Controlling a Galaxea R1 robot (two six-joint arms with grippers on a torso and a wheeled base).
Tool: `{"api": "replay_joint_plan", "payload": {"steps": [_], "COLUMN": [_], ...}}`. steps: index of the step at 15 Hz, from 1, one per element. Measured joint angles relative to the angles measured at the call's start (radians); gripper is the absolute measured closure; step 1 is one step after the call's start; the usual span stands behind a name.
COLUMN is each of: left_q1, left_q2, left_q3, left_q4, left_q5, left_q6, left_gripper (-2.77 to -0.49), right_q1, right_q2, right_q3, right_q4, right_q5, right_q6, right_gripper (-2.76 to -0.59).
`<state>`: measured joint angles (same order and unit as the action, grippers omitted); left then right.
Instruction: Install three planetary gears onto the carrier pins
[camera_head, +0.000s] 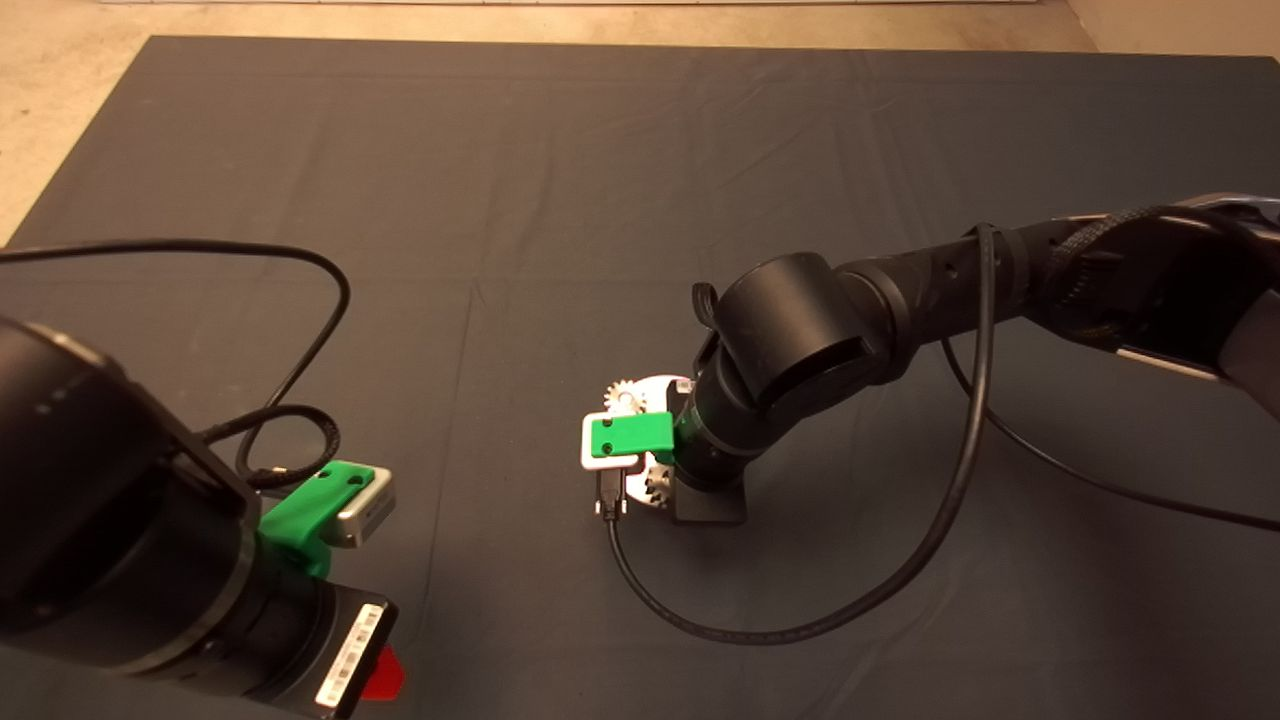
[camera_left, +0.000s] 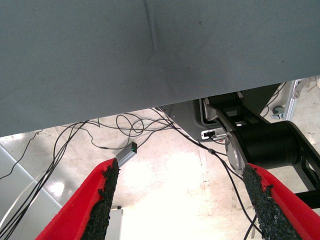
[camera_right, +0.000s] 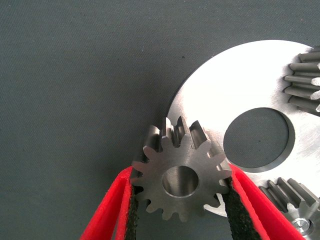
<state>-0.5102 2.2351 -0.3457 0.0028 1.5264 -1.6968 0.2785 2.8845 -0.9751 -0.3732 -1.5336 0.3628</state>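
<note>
1. silvery steel: your right gripper (camera_right: 180, 200) pinches one planetary gear (camera_right: 181, 181) by its teeth, black pads on opposite flanks. the bore faces the wrist camera and looks empty, so judge this gear as not yet on a pin.
2. the held gear sits over the rim of the white disc (camera_right: 240, 85), partly overhanging the dark mat (camera_right: 75, 75). from the head view the right gripper (camera_head: 660, 450) hangs directly above the disc (camera_head: 660, 385) near mat centre.
3. two other gears lie on the disc: one at its far edge (camera_right: 305, 80), one beside the right finger (camera_right: 290, 197). that nearer one shows a bright pin end (camera_right: 302, 225) in its bore, so it appears seated. the pin for the held gear is not visible.
4. your left gripper (camera_left: 180, 205) is parked at the lower left, fingers about half open, holding nothing; its camera looks past the mat edge to floor cables.
5. risks: grip is on tooth tips only, so the gear could twist or slip if it meets a pin off-axis. bore and pin misaligned would jam it. its teeth could also clash with the seated neighbour, or a push could shove the loose disc.
</note>
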Motion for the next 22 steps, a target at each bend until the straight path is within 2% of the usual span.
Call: {"api": "replay_joint_plan", "payload": {"steps": [22], "left_q1": [0.0], "left_q2": [0.0], "left_q3": [0.0], "left_q4": [0.0], "left_q5": [0.0], "left_q6": [0.0], "left_gripper": [-1.75], "right_q1": [-0.01], "right_q2": [-0.012], "right_q3": [0.0], "right_q4": [-0.011], "right_q5": [-0.001], "right_q6": [-0.029], "right_gripper": [-1.04]}}
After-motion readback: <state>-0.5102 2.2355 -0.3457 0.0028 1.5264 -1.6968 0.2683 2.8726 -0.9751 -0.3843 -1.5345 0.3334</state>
